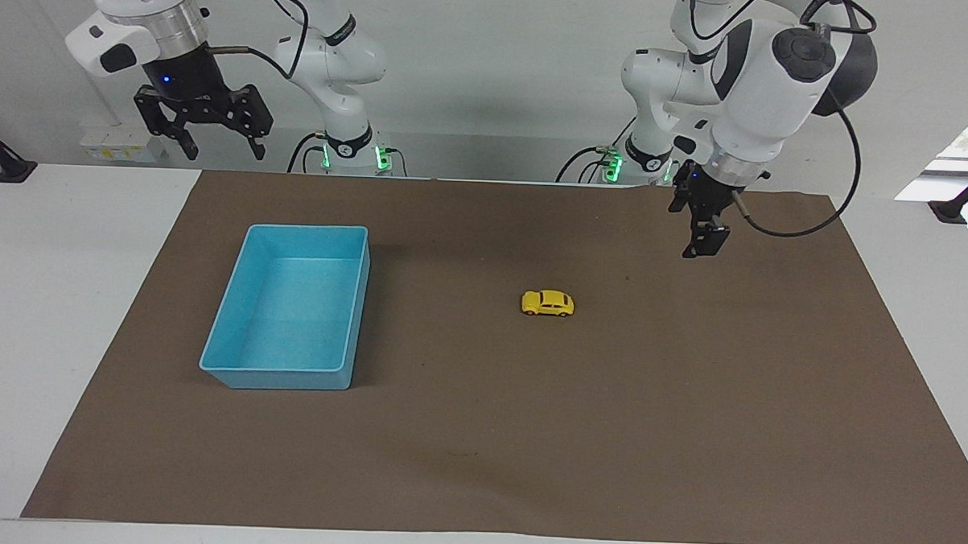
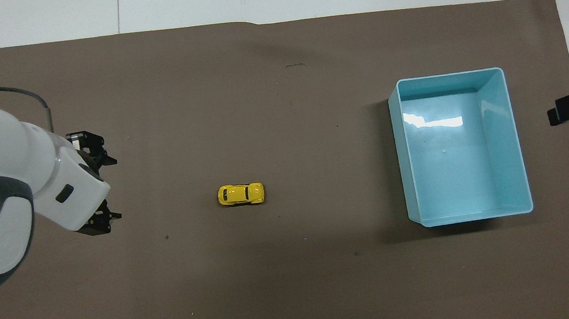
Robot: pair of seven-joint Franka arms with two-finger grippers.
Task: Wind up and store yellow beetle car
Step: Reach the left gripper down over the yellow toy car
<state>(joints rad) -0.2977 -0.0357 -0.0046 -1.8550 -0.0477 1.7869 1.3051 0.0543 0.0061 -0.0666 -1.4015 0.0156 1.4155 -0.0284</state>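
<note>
The left gripper (image 1: 701, 246) hangs over the brown mat (image 1: 688, 408), wrist bent downward, fingers spread, at about two o'clock from the yellow beetle car (image 1: 547, 303). The car stands on the mat, well apart from the blue tray (image 1: 354, 316). The right gripper (image 1: 215, 142) waits raised, spread.

The white left arm's black two-finger gripper (image 1: 701, 246) is hanging fingers-down, spread apart; the right gripper (image 1: 219, 143) is waiting raised — open.
</note>
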